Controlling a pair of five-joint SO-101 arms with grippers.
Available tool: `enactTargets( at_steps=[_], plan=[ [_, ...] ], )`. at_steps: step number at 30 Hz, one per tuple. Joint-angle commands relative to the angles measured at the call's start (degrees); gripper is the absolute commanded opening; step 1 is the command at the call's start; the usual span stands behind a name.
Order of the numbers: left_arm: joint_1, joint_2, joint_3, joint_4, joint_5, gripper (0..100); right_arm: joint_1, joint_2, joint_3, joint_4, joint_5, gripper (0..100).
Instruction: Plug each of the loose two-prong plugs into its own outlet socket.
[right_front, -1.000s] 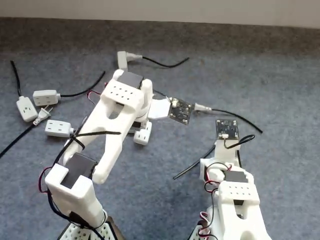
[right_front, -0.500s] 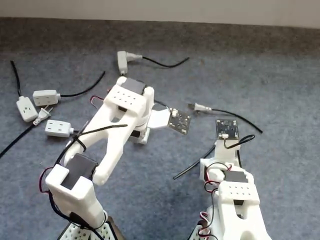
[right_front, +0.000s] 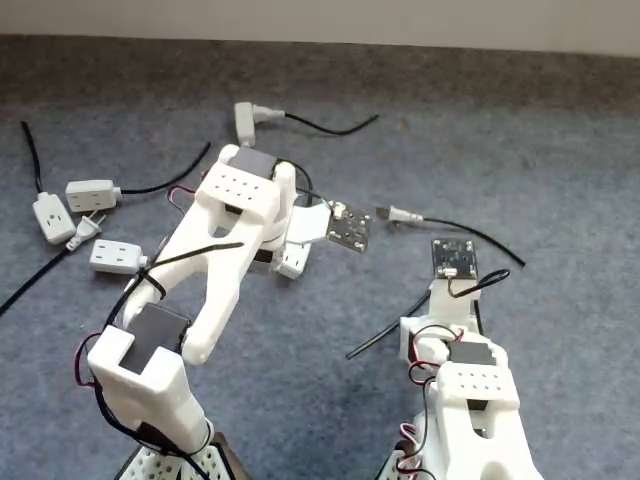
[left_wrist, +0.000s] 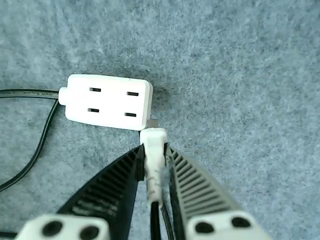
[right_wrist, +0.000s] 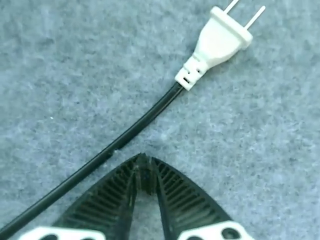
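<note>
My left gripper (left_wrist: 152, 150) is shut on a white two-prong plug (left_wrist: 154, 162) whose black cable runs back between the fingers. The plug's tip sits at the corner of a white outlet block (left_wrist: 107, 101), beside its slotted face rather than in a slot. In the high view that outlet block (right_front: 291, 262) pokes out from under the left arm. My right gripper (right_wrist: 145, 172) is shut with nothing in it, hovering over the carpet just short of a loose white plug (right_wrist: 218, 37) and its black cable (right_wrist: 125, 137). That loose plug (right_front: 386, 212) lies right of the left arm.
Grey carpet covers the floor. Three more white outlet blocks (right_front: 90, 193) (right_front: 52, 218) (right_front: 115, 257) with black cables cluster at the left, with another small plug (right_front: 85, 230) among them. A white block with a cable (right_front: 246, 120) lies at the back.
The left arm's wrist dipped toward the front, then came back up and slightly left, still holding the plug. The right arm has kept still.
</note>
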Motion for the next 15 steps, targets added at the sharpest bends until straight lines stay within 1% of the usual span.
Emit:
enactTargets(
  at_steps=[1, 5, 9, 10, 13, 15],
  plan=[
    [1.54, -2.77, -2.42, 0.18, -8.53, 1, -0.75, -1.10, -0.31, -1.19, -0.09, 0.7],
    [4.00, -0.31, -2.51, 0.53, -8.53, 1, -0.75, -1.10, -0.31, -1.19, -0.09, 0.7],
    [3.65, -1.63, -2.59, 3.08, -8.53, 1, -0.75, -1.10, -0.31, -1.19, -0.09, 0.7],
    [3.03, -2.59, -2.59, 4.04, -9.41, 1, -0.75, -1.10, -0.31, -1.27, -0.09, 0.7],
    [0.75, -5.76, -2.51, 8.18, -16.18, 1, -0.75, -1.10, -0.31, -1.27, -0.09, 0.7],
    [-1.01, -7.43, -2.51, 9.05, -18.81, 1, -0.75, -1.10, -0.40, -1.27, -0.09, 0.7]
  ],
)
